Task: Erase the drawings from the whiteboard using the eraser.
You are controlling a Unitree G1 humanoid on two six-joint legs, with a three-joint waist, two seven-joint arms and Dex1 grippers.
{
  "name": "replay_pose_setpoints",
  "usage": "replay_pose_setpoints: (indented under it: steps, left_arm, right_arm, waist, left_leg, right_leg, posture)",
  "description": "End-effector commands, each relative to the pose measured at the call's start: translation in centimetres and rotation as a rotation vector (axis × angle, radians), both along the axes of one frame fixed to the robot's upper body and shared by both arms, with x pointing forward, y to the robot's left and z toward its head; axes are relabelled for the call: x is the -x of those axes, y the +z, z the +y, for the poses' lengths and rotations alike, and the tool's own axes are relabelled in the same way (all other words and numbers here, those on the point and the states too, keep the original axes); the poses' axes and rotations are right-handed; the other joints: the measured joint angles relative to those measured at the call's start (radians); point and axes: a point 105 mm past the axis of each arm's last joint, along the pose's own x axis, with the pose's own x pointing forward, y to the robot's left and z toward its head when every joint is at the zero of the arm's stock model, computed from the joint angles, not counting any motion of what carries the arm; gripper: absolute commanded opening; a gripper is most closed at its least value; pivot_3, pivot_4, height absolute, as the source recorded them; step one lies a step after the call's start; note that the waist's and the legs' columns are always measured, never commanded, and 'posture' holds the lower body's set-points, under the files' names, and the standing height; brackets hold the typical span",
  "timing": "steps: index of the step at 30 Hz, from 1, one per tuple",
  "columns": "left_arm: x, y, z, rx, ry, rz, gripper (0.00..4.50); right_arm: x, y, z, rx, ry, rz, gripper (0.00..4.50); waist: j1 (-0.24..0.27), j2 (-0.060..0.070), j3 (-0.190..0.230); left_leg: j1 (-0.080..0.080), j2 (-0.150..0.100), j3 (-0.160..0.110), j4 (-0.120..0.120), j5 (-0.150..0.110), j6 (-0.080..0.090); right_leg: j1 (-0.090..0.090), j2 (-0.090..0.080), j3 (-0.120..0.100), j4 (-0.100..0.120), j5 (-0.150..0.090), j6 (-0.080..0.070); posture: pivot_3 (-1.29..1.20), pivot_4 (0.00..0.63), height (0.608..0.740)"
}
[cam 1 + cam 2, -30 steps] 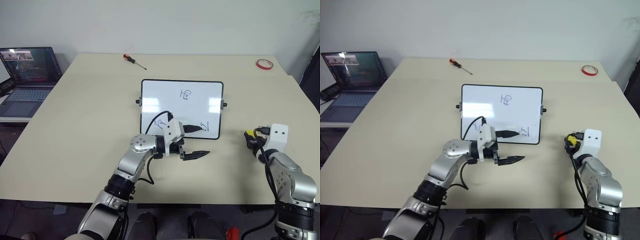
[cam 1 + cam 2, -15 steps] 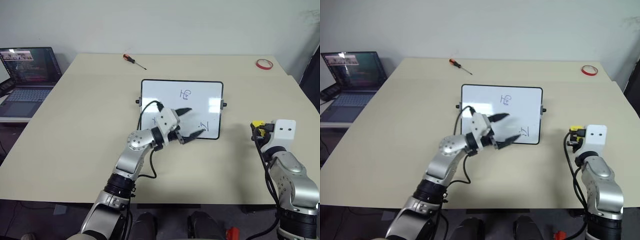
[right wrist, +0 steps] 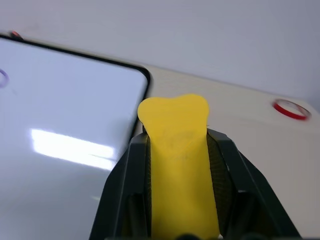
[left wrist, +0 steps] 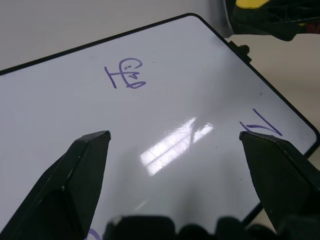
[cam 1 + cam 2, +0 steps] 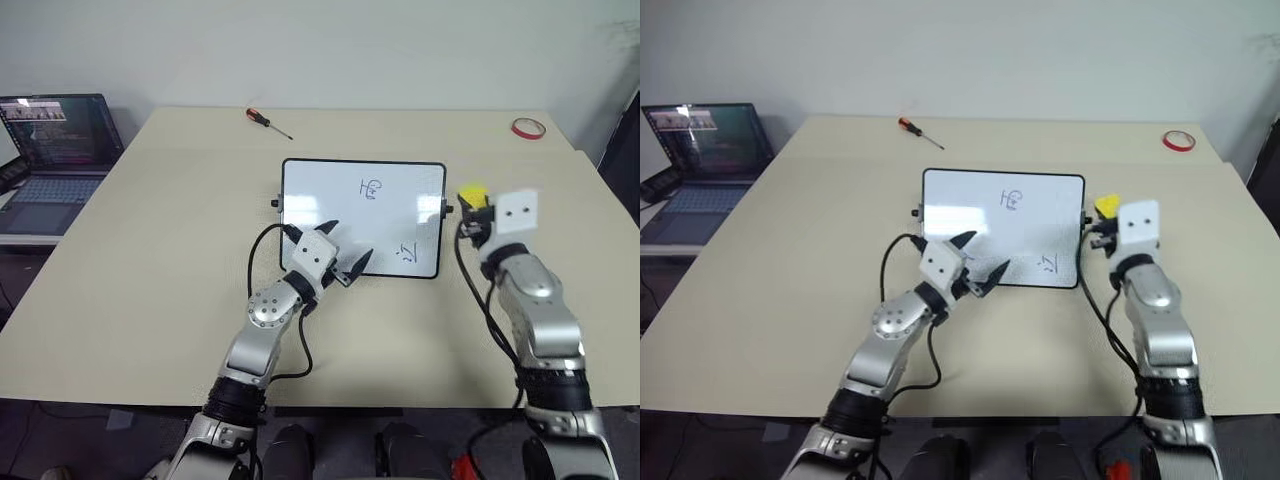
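Two drawings read clearly on the whiteboard mid-desk, third hidden behind the left end effector, fingers spread over the near-left corner; right end effector pinches the eraser beside the board's right edge; screwdriver, tape ring far back.

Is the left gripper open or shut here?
Open: the left gripper has its two fingers spread wide apart over the whiteboard.
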Motion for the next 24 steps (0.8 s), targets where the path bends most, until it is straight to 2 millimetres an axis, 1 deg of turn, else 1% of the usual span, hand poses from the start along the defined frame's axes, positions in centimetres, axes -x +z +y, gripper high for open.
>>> replay_pose_setpoints:
  steps: [1, 5, 8, 11, 18, 24]
  left_arm:
    - [-0.4, 1.1, 0.5, -0.005, 0.033, -0.053, 4.50]
    - [-0.5, 1.1, 1.0, -0.004, 0.059, -0.058, 4.50]
    - [-0.4, 1.0, 0.8, 0.002, 0.056, -0.057, 4.50]
    - [-0.1, 0.9, 0.6, 0.006, 0.047, -0.055, 4.50]
    - [0.3, 0.9, 0.6, 0.001, 0.039, -0.056, 4.50]
    - [0.2, 1.2, 0.5, 0.004, 0.041, -0.057, 4.50]
  right_arm:
    - [-0.7, 1.6, 2.2, 0.012, 0.071, -0.077, 1.15]
    - [-1.5, 1.7, 4.5, 0.013, 0.134, -0.097, 1.15]
    - [-1.9, 1.7, 5.5, 0.005, 0.162, -0.104, 1.15]
    - [-2.4, 1.9, 7.6, -0.002, 0.214, -0.115, 1.15]
    - [-3.3, 2.1, 9.3, -0.017, 0.242, -0.117, 1.15]
    - [-3.2, 0.7, 10.6, -0.004, 0.285, -0.062, 1.15]
  waist:
    - [0.000, 0.000, 0.000]
    - [0.002, 0.000, 0.000]
    - [0.002, 0.000, 0.000]
    - [0.001, 0.000, 0.000]
    - [0.000, 0.000, 0.000]
    - [0.000, 0.000, 0.000]
  left_leg:
    - [-0.001, 0.000, 0.000, 0.000, 0.000, 0.000]
    - [-0.001, 0.000, 0.000, 0.000, 0.000, 0.000]
    - [-0.001, -0.001, 0.000, 0.000, 0.000, 0.000]
    - [-0.001, -0.001, 0.000, 0.000, 0.000, 0.000]
    - [-0.001, 0.000, 0.000, 0.000, 0.000, 0.000]
    - [-0.001, 0.000, 0.000, 0.000, 0.000, 0.000]
  right_leg:
    - [-0.001, 0.000, 0.000, 0.000, 0.000, 0.000]
    - [-0.001, -0.004, 0.000, 0.000, 0.000, 0.000]
    - [-0.001, -0.005, -0.001, 0.000, 0.000, 0.000]
    - [-0.001, -0.005, -0.001, 0.000, 0.000, 0.000]
    - [-0.002, -0.005, -0.001, 0.001, 0.000, 0.000]
    - [-0.002, -0.005, 0.000, 0.002, 0.000, 0.000]
  posture:
    - [0.00, 0.150, 0.740]
    - [0.00, 0.150, 0.740]
    - [0.00, 0.150, 0.740]
    - [0.00, 0.150, 0.740]
    - [0.00, 0.150, 0.740]
    - [0.00, 0.150, 0.740]
